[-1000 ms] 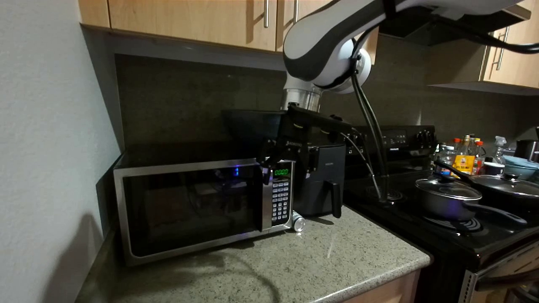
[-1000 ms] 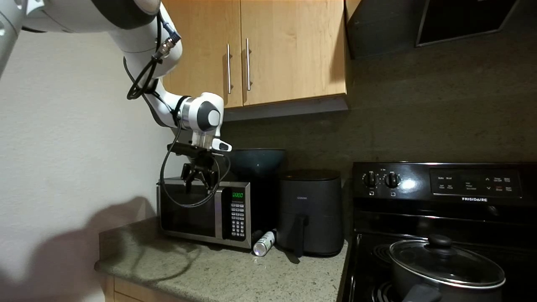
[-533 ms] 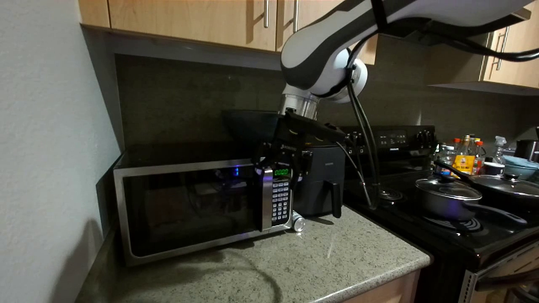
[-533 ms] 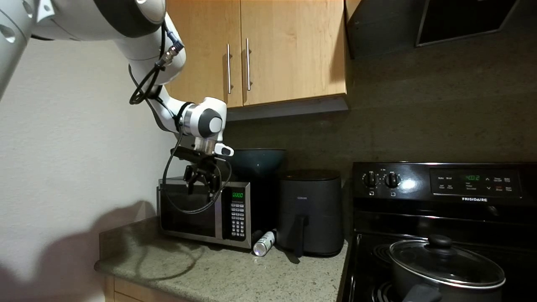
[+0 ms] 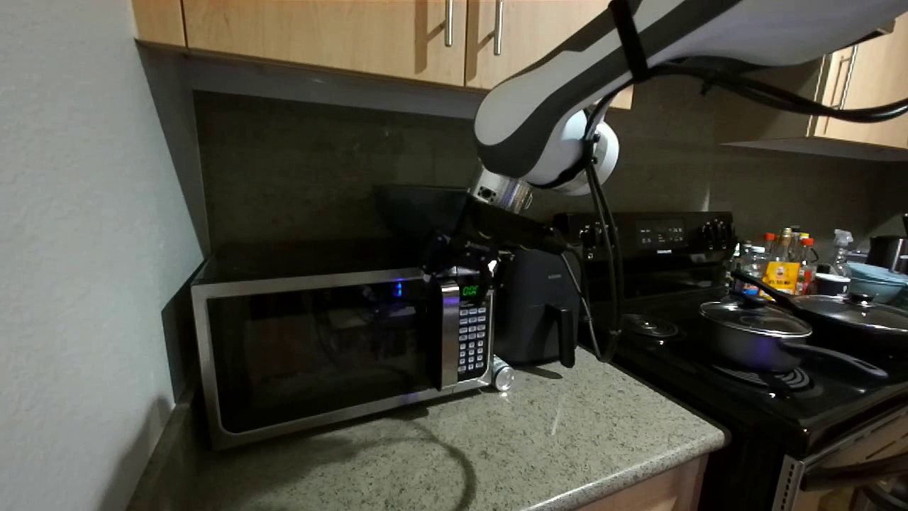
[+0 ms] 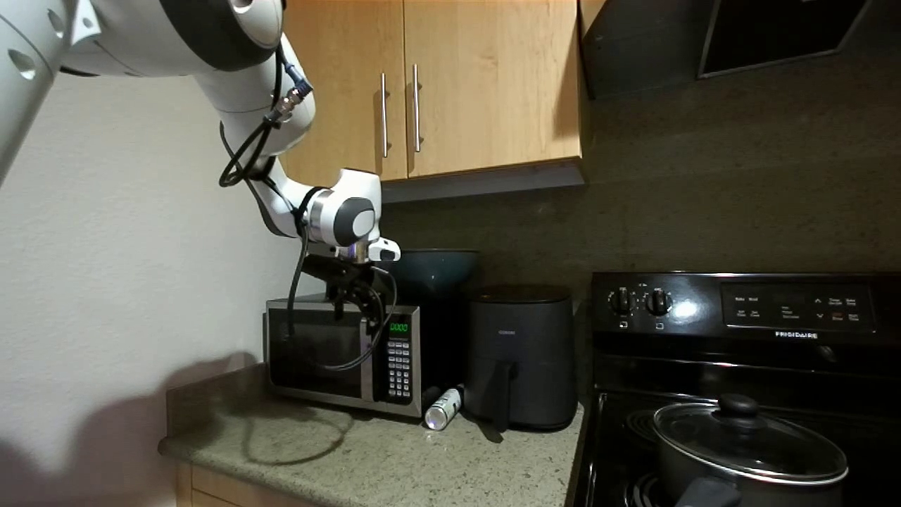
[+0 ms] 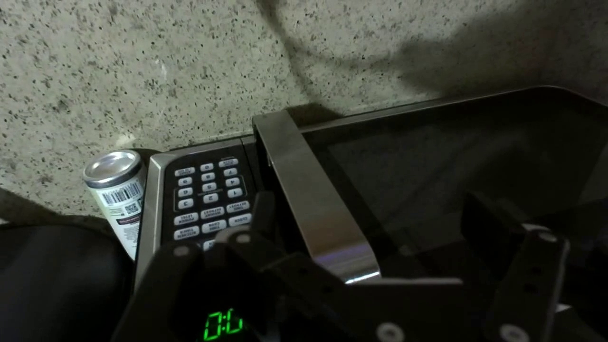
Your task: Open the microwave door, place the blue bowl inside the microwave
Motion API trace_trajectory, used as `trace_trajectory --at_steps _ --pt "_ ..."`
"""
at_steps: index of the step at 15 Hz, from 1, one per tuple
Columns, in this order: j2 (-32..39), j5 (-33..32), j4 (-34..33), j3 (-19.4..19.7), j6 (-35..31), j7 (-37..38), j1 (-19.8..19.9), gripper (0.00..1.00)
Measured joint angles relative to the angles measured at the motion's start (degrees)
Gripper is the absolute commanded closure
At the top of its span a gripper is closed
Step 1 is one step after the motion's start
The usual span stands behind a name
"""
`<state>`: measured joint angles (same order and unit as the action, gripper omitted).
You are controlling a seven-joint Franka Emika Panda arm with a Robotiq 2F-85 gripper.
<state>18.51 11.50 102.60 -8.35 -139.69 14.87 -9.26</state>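
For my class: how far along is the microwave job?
Done: nothing yet; the microwave door is shut. In hand: the open gripper hovers at the door handle, apparently about to grasp. Left: opening the door, then putting in the blue bowl, which sits outside.

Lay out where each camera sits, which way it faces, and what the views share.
An exterior view: close in front of the microwave, facing it; robot arm from upper right.
An exterior view: farther back, facing microwave and stove; robot arm from upper left.
Wrist view: above the microwave front, looking down at the door handle; the open gripper shows at the bottom.
Both exterior views share the blue bowl; all three, the can.
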Motion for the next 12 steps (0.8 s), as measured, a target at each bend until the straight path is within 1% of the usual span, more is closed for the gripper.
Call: trace_trajectory --at_steps 7,12 --pt "0.7 -0.6 -0.1 0.6 0.4 0.0 0.0 0.0" --pt "2.2 -0.7 -0.1 1.8 8.7 0.0 0.1 0.0"
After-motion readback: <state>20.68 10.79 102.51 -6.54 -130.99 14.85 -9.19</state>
